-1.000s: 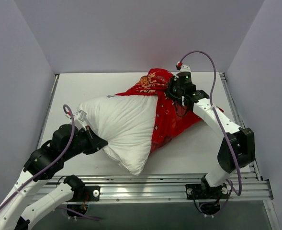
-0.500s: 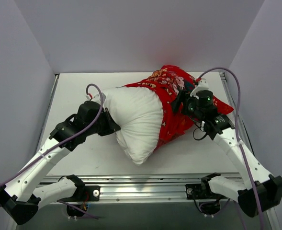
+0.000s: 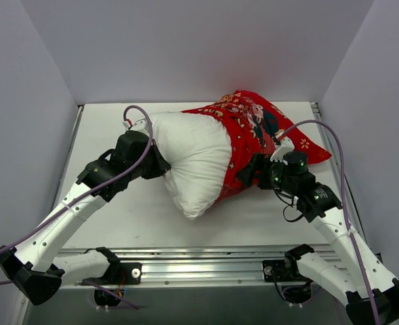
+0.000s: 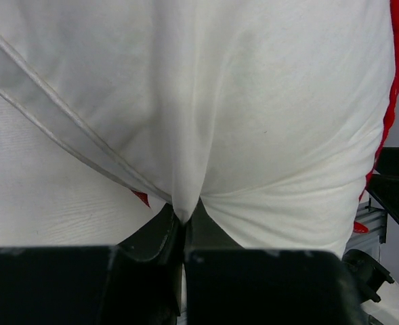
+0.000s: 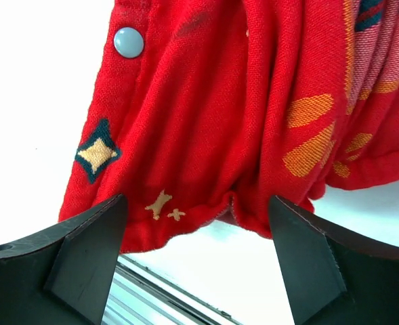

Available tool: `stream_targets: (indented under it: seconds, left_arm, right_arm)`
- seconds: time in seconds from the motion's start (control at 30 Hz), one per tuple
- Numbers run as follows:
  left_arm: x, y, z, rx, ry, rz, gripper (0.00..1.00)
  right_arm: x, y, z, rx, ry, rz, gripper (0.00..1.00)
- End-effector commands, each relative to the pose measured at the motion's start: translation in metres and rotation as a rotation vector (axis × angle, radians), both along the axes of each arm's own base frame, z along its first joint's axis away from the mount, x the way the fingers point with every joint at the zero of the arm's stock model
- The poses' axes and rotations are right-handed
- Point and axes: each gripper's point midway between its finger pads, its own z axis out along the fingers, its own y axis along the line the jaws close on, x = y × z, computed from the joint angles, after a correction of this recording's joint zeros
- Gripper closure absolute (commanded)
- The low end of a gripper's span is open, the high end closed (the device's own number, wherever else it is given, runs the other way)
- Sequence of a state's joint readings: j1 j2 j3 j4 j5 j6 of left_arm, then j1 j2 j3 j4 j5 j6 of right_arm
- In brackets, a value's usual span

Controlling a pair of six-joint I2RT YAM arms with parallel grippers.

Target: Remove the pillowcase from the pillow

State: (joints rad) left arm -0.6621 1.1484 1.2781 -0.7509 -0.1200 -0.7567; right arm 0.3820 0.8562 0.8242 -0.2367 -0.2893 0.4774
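Note:
The white pillow lies mid-table, its right half still inside the red printed pillowcase. My left gripper is shut on the pillow's bare left corner; in the left wrist view the jaws pinch a fold of the white pillow, with a red strip of pillowcase at the right edge. My right gripper stands open at the near hem of the pillowcase. In the right wrist view its fingers straddle the hanging red pillowcase without gripping it.
A grey-blue snap button sits on the pillowcase hem. The white table is walled on three sides. An aluminium rail runs along the near edge. Part of the right arm shows in the left wrist view.
The right gripper let go of the pillowcase's far end, opened, and moved to its near hem. The left gripper carried the pillow corner right and farther back, bunching the pillow.

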Motion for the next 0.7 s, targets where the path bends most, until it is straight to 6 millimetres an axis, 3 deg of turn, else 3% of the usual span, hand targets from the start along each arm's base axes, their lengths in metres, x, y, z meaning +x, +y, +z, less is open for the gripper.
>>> stream_targets:
  seconds: [0.0,0.27,0.4,0.5,0.53,0.63,0.67]
  left_arm:
    - [0.021,-0.013,0.076,-0.146,-0.217,0.005,0.98]
    - [0.018,-0.005,0.075,-0.128,-0.223,0.025,0.98]
    - [0.019,-0.005,0.075,-0.128,-0.225,0.024,0.98]
    - [0.017,-0.007,0.075,-0.135,-0.22,0.013,0.98]
    - [0.017,-0.007,0.076,-0.138,-0.22,0.013,0.98]
    - [0.014,-0.002,0.082,-0.133,-0.229,0.022,0.98]
    - [0.013,0.003,0.082,-0.117,-0.23,0.03,0.98]
  right_arm:
    - [0.003,0.006,-0.004,0.024,0.012,0.003,0.2]
    - [0.019,-0.007,-0.054,-0.069,0.101,-0.147,0.24]
    - [0.02,0.003,-0.072,-0.052,0.14,-0.116,0.33]
    - [0.023,0.009,-0.079,-0.036,0.145,-0.109,0.57]
    - [0.025,0.009,-0.082,-0.039,0.15,-0.116,0.73]
    - [0.031,0.001,-0.088,-0.081,0.156,-0.154,1.0]
    - [0.033,-0.005,-0.09,-0.104,0.158,-0.183,1.0]
